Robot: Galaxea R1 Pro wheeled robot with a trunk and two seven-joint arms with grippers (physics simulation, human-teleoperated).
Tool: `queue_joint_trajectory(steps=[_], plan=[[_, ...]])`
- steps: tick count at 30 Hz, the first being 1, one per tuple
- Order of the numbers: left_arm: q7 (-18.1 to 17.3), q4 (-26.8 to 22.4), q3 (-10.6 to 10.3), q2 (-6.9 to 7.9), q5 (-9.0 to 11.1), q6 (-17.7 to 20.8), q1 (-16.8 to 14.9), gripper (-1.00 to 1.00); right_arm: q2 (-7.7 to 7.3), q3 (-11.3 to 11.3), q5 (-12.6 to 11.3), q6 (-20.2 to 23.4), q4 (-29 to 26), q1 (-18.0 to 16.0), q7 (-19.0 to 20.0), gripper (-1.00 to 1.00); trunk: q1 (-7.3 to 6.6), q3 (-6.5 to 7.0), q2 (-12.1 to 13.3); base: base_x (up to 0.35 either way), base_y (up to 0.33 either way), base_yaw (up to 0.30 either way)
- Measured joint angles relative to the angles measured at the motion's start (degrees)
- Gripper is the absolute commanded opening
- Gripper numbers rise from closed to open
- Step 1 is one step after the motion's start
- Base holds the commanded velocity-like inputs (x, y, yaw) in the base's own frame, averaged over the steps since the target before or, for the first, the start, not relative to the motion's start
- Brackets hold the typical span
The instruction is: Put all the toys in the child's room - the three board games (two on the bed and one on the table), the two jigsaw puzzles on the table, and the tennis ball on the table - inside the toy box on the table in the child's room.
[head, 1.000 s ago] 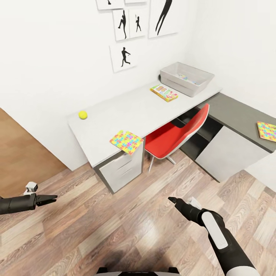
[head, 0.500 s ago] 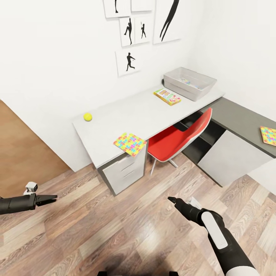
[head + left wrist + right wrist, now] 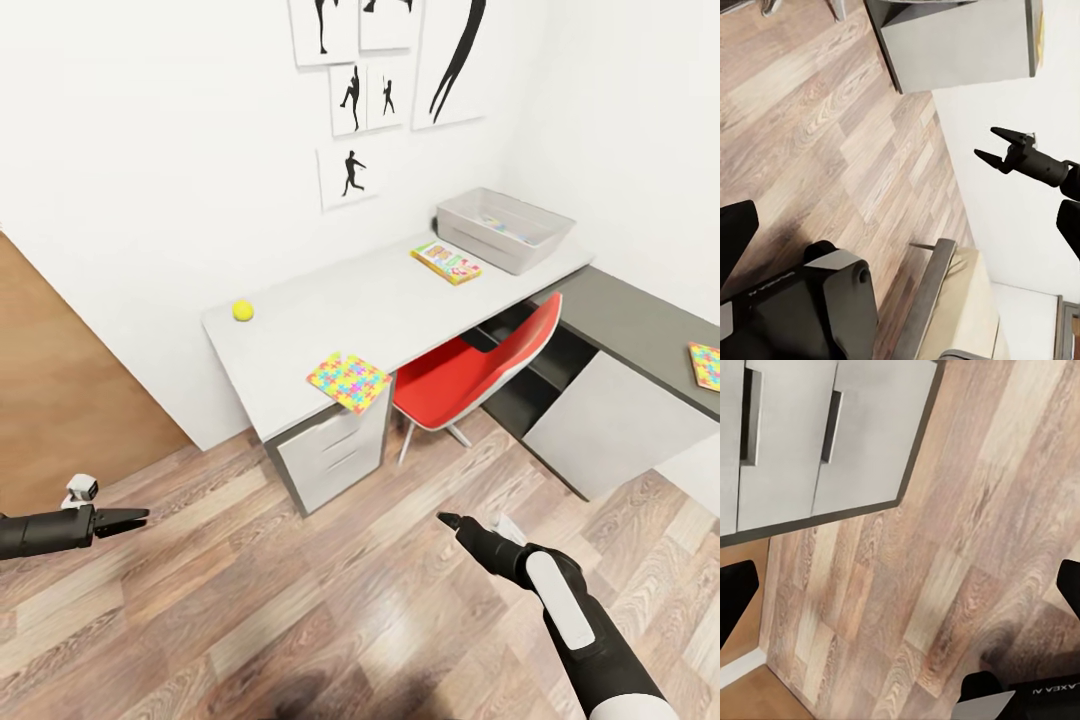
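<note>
The toy box half hides its contents; left and right pincers parted, both empty.

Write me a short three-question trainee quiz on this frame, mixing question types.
1. True or false: the small yellow-green tennis ball lies inside the shallow light grey toy box.
2. Which multicoloured jigsaw puzzle overhangs the pale grey-white desk edge above the white drawer unit? A) the near one B) the one on the dark grey side counter
3. Fill in: the red chair is tucked under the ____.

Key: 1 false; 2 A; 3 desk.
</note>
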Motion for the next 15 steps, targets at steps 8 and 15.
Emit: queue_joint_trajectory(steps=[8, 15], plan=[[0.00, 0.00, -0.03, -0.06, -0.01, 0.02, 0.00, 1.00, 0.01, 0.00, -0.05, -0.23, -0.03, 0.00, 0.04, 1.00, 0.00, 0.72, 0.00, 0.000, 0.000, 0.071], [0.00, 0.01, 0.02, 0.00, -0.01, 0.02, -0.01, 1.00, 0.01, 0.04, -0.07, -0.26, 0.01, -0.01, 0.10, 1.00, 0.00, 0.95, 0.00, 0.000, 0.000, 0.013]])
